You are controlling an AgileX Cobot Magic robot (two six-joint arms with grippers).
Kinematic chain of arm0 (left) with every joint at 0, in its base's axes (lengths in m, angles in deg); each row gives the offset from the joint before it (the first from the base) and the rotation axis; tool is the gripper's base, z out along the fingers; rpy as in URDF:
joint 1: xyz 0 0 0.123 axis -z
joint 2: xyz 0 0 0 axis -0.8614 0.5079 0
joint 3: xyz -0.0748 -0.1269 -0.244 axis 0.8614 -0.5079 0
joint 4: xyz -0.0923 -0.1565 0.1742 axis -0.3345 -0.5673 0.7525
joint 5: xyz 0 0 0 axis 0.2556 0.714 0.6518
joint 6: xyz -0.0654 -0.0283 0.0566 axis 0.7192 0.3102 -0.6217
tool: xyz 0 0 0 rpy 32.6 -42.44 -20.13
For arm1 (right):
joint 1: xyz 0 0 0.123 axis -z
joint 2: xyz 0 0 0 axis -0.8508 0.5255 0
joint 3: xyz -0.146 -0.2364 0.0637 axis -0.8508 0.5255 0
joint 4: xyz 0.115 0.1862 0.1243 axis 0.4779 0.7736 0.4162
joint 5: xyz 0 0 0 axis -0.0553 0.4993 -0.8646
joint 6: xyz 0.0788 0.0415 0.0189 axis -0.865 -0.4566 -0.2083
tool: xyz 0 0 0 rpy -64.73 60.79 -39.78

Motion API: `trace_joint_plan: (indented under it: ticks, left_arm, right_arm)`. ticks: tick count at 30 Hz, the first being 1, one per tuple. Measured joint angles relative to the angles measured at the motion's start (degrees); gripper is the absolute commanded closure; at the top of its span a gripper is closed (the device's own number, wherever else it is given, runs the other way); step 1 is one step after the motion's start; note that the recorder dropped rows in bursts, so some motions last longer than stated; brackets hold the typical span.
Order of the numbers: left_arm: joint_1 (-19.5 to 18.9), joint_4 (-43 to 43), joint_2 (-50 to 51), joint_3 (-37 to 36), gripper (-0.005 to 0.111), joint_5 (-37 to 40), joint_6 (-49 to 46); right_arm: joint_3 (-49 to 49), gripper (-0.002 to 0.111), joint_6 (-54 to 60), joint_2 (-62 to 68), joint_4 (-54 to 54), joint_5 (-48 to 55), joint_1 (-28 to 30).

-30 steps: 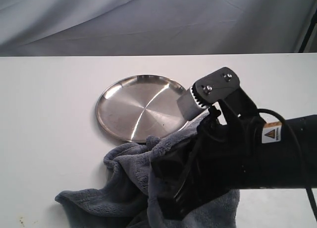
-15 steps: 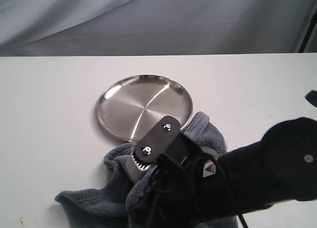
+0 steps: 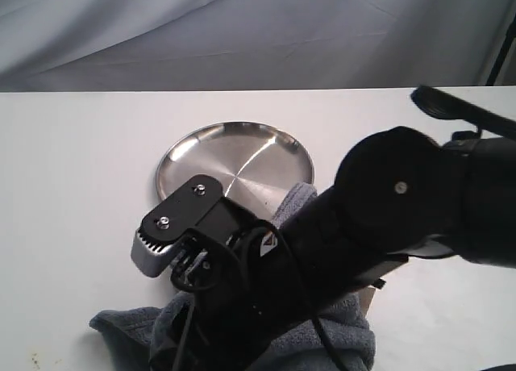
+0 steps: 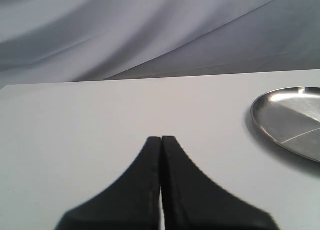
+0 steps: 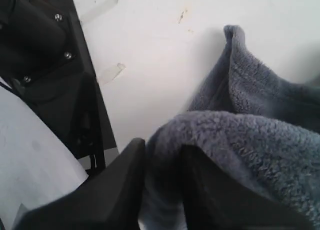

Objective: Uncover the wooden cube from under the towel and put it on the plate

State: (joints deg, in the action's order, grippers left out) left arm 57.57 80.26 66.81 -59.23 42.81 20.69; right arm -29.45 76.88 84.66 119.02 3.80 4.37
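The towel (image 5: 260, 140), soft, light and floppy, lies bunched at the near side of the plate (image 3: 214, 155). A fold seems the best hold, and the right gripper (image 5: 162, 157) pinches one. The wooden cube is hidden. The left gripper (image 4: 161, 142) has its jaws pressed together.

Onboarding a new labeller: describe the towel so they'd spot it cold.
On the white table, find the round steel plate; the towel lies crumpled just in front of it, largely hidden by the black right arm. It is the only soft thing there: plush blue-grey fleece, against hard shiny metal.
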Motion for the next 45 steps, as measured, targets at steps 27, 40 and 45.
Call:
trace_joint_plan:
  ticks: [27,40,45]
  left_arm:
    - [0.0,0.0,0.0,0.0,0.107,0.0,0.0]
    - [0.0,0.0,0.0,0.0,0.107,0.0,0.0]
    - [0.0,0.0,0.0,0.0,0.107,0.0,0.0]
  right_arm:
    - [-9.4,0.062,-58.7,4.1,-58.9,13.3,8.7]
    - [-9.4,0.062,-62.5,4.1,-55.1,15.1,15.1]
    - [-7.6,0.065,-62.5,5.2,-53.9,15.1,15.1]
